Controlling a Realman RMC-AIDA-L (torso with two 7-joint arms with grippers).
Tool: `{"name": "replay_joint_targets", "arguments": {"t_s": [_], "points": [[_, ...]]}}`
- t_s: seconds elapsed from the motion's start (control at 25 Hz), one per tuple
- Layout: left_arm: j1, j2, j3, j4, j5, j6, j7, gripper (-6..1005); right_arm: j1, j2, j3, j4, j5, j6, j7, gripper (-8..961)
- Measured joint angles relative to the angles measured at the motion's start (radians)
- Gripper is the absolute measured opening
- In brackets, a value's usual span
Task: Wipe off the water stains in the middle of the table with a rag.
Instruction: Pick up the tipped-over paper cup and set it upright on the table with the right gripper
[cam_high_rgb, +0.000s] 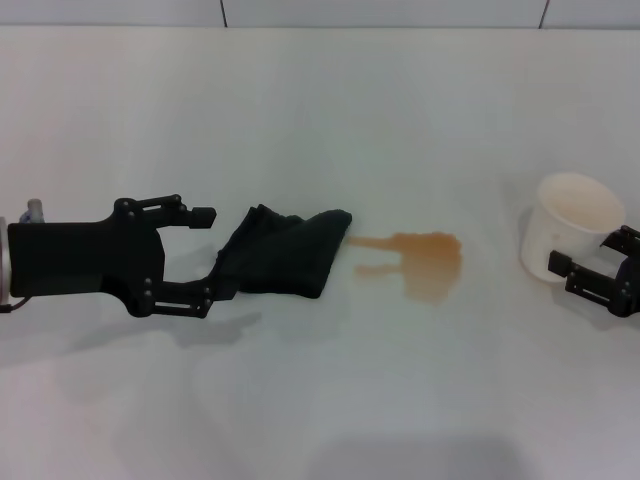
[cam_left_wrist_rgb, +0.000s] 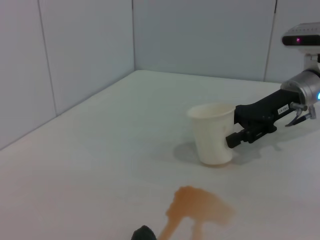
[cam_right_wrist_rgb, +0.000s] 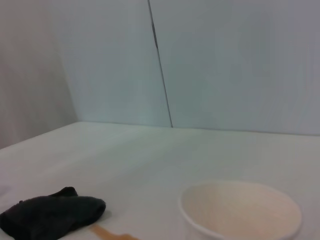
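My left end effector (cam_high_rgb: 205, 255) sits nearest, by the worktop's (cam_high_rgb: 320, 400) left edge, jaws spread just short of the rumpled black cloth rag (cam_high_rgb: 280, 252), not visibly clenched. The orange-brown water stains (cam_high_rgb: 425, 262) lie mid-worktop, just beyond the rag. Next I'd clench and sweep right. The right end effector (cam_high_rgb: 585, 280) idles, spread, beside the whitish paper cup (cam_high_rgb: 570, 225).

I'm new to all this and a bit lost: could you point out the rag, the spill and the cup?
rag (cam_high_rgb: 285, 260), head view, middle of the folds.
water stains (cam_high_rgb: 430, 262), head view, widest part of the patch.
cup (cam_left_wrist_rgb: 214, 134), left wrist view, side wall.
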Motion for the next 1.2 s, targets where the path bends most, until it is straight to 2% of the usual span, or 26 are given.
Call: {"name": "replay_joint_targets", "arguments": {"t_s": [0.36,0.84,1.2], "points": [[-0.002,0.0,0.001,0.005,0.0,0.0,-0.008,877,-0.03,-0.003,0.0,0.0,-0.001,-0.048,-0.004,828],[-0.005,-0.001,0.001,0.005,0.0,0.0,-0.008,877,-0.075,-0.01,0.003,-0.01,-0.004,-0.101,0.0,859],[-0.005,-0.001,0.001,0.005,0.0,0.0,-0.006,877,-0.139,-0.005,0.09,-0.058,-0.001,-0.172,-0.007,858]]}}
